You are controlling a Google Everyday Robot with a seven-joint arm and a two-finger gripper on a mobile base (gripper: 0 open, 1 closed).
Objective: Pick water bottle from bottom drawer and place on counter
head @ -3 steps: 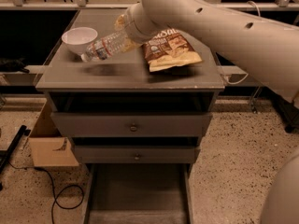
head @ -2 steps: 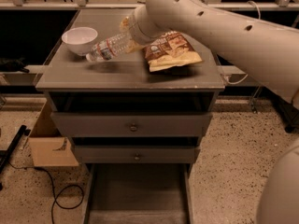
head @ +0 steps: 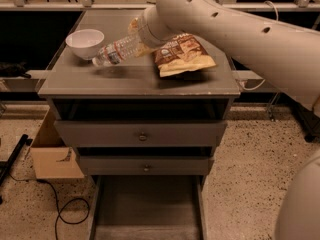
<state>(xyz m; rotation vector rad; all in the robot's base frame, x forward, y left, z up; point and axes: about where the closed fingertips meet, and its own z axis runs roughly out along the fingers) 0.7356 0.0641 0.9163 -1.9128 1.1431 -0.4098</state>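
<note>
Slanting cap-down, clear water bottle (head: 116,51) in claw (head: 138,38) over counter (head: 125,81).

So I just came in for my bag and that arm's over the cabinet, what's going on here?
The robot's gripper holds the water bottle by its base end, tilted cap-down and seemingly just above the counter. The bottle hangs between the white bowl and the snack bag. The bottom drawer stands pulled out. The bottle does not look set down yet.
</note>
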